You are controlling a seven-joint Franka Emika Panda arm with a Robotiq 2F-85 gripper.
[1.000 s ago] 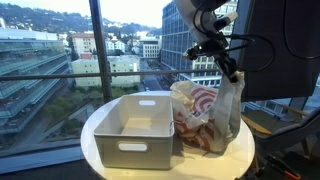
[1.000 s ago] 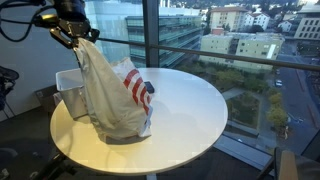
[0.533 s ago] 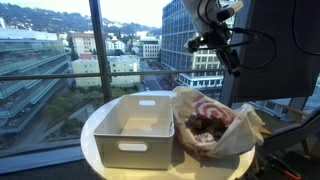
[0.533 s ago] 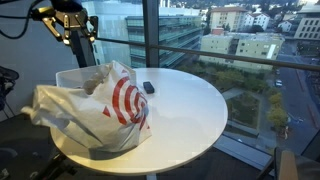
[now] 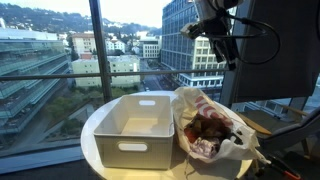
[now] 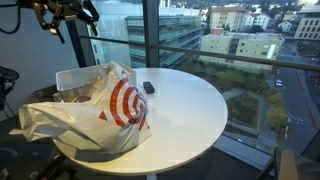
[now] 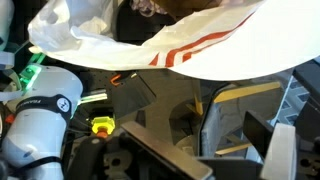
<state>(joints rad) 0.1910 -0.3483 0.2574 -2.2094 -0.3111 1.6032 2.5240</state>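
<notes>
A white plastic bag with a red bullseye logo [image 5: 210, 125] lies slumped and open on the round white table [image 5: 95, 142], with dark reddish contents showing inside. In an exterior view the bag [image 6: 95, 110] sags over the table's near edge. My gripper [image 5: 226, 48] hangs well above the bag, open and holding nothing; it also shows at the top of an exterior view [image 6: 75, 12]. In the wrist view the bag [image 7: 180, 40] fills the top, and the gripper [image 7: 222, 150] has its jaws spread wide with nothing between them.
A white rectangular bin [image 5: 135, 125] stands on the table beside the bag; it shows behind the bag in an exterior view [image 6: 70, 78]. A small dark object [image 6: 148, 87] lies near the table's middle. Large windows stand just behind the table [image 6: 195, 110].
The gripper has opened and let go of the bag, then risen. The bag, held up by its top a second ago, has dropped and spread out on the table.
</notes>
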